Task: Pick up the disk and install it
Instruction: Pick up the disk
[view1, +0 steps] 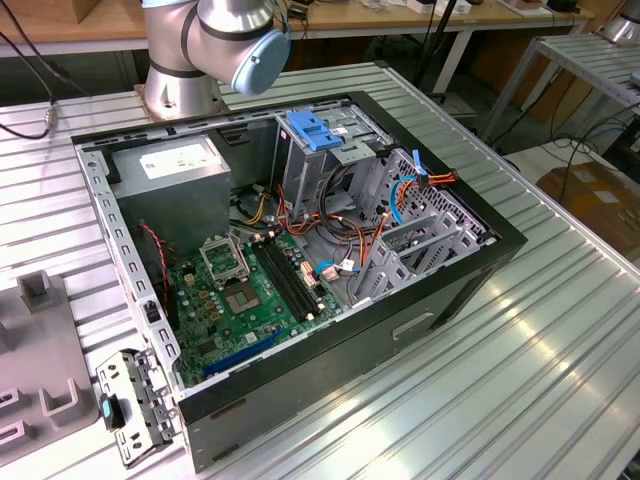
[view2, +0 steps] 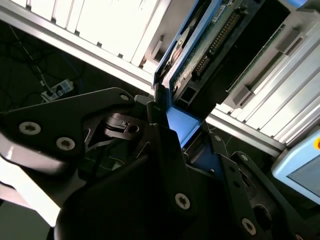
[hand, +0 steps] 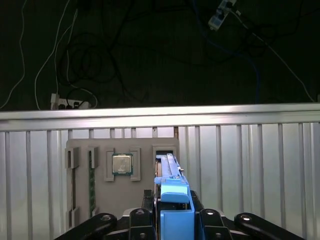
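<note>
Clamped tight on the disk (hand: 173, 190): the gripper (hand: 172, 215), in the first wrist view, with dark fingers (hand: 148, 205) pressed to either flank of the bright blue carrier frame. Disk on edge, running from the jaws out to the open slot of a gray tray (hand: 100, 200); whether lifted free of that slot or seated in it, impossible to tell. In the tray's square pocket just beside that slot, a silver processor chip (hand: 122, 163); in a narrow groove further along, a green memory stick (hand: 91, 180) lying lengthwise. Tray flat on the ribbed metal table (hand: 250, 165), near its edge.

In the second wrist view, gripper (view2: 184, 131) closed on the blue frame, disk (view2: 210, 45) showing a green circuit board and a dark connector strip.

In the exterior view, an open computer case (view1: 330, 345) lying on its side on the table, the arm (view1: 215, 40) behind it. Inside the case: a gray power supply (view1: 175, 175) in the far corner toward the exterior view's left, a green motherboard (view1: 245, 290) on the floor, a metal drive cage (view1: 420, 235) toward the exterior view's right with orange and blue cables (view1: 385, 225) around it, and a light blue latch piece (view1: 312, 130) atop the bay at the far wall.
</note>
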